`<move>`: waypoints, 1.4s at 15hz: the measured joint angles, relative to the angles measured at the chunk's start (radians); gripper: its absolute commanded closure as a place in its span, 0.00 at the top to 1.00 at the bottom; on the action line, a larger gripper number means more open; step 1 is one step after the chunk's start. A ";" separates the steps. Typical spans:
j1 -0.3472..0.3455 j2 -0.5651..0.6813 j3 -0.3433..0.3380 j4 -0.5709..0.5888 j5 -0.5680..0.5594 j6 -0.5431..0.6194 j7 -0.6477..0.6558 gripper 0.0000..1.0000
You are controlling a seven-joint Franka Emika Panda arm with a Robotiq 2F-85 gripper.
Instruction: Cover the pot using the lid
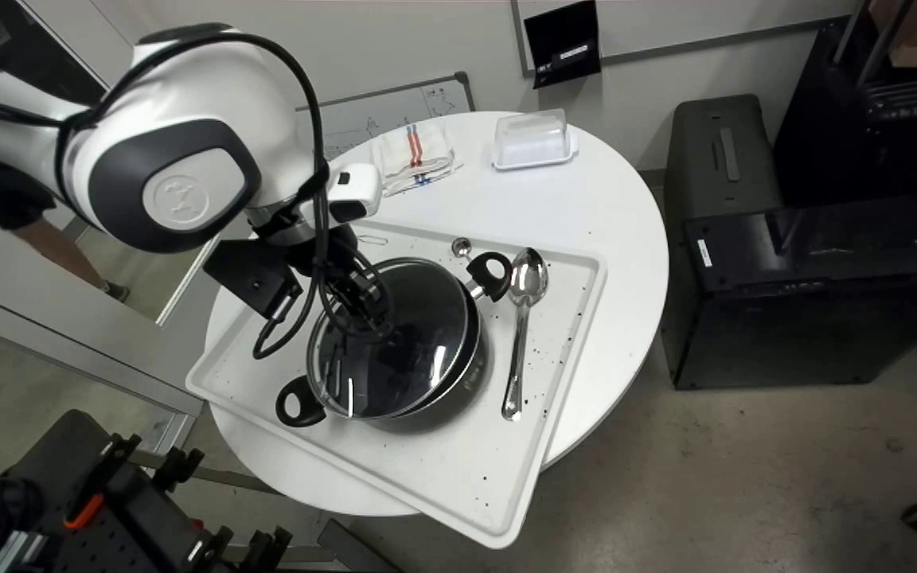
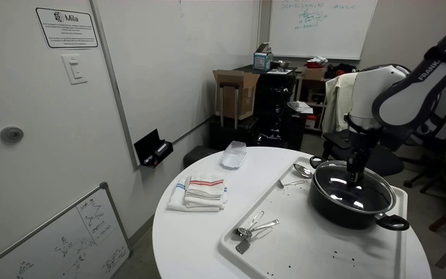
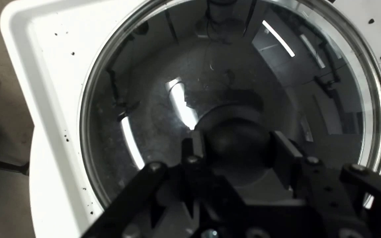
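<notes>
Wrist view, nearest: the pincer (image 3: 242,145) has its fingers (image 3: 198,145) drawn in from either side against the dark knob (image 3: 238,155), spread only to that knob's width, presumably so the glass lid (image 3: 230,76) is borne from its centre and settles evenly. In an exterior view the lid lies over the shallow black pot (image 1: 454,398), whose side peeks past one edge; whether the lid is fully seated is hard to say. The pot stands on a white tray (image 1: 442,469), a serving spoon (image 1: 520,328) just beside it, clear of the lid. Outside the tray, in both exterior views, the white tabletop (image 1: 622,215) carries folded dish towels (image 2: 205,195) and a clear-covered butter dish (image 1: 532,139). Farther off come a cardboard box (image 2: 228,99) and a wall-mounted whiteboard (image 2: 323,31).
</notes>
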 measured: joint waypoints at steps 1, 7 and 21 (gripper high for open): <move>-0.001 0.012 0.003 0.011 0.015 0.000 0.000 0.25; -0.020 0.049 0.028 0.069 0.109 -0.028 -0.002 0.25; -0.122 0.054 0.067 0.094 0.217 -0.088 -0.081 0.25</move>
